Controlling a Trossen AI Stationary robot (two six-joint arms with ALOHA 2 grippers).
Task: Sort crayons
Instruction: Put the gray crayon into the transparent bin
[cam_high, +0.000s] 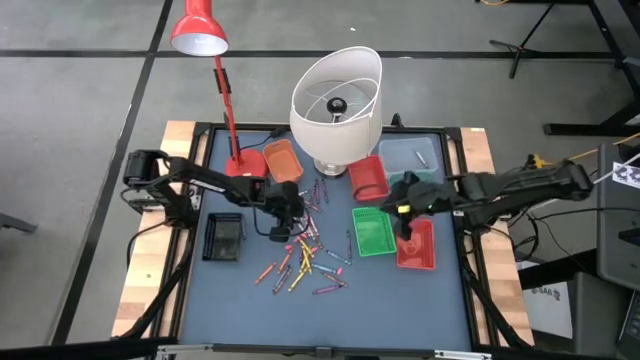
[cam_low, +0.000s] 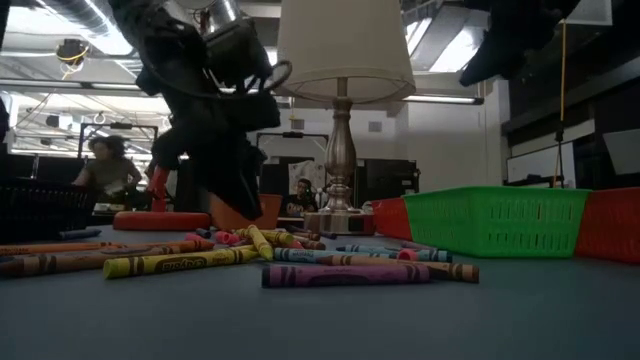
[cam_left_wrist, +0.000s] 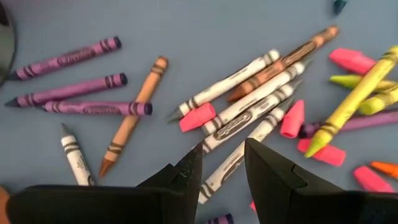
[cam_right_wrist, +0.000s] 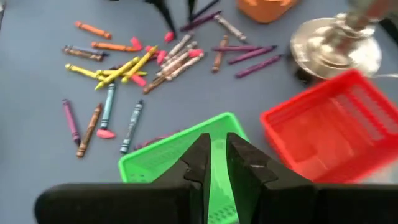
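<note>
We see our left hand (cam_left_wrist: 221, 165) spread just above the crayons (cam_high: 305, 255) scattered beside the lamp (cam_high: 337, 105); our right hand (cam_right_wrist: 214, 162), narrowly parted and empty, hovers over the green tray (cam_high: 372, 232), away from them.

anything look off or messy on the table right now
The crayons lie scattered loose across the mat, crossing each other at all angles, with short pink pencil-cap erasers mixed in. The green tray appears empty. The trays and lamps stand upright.

Crayons (cam_left_wrist: 249, 109) carry printed wrapper labels, reading "Crayola"; no other legible text.
</note>
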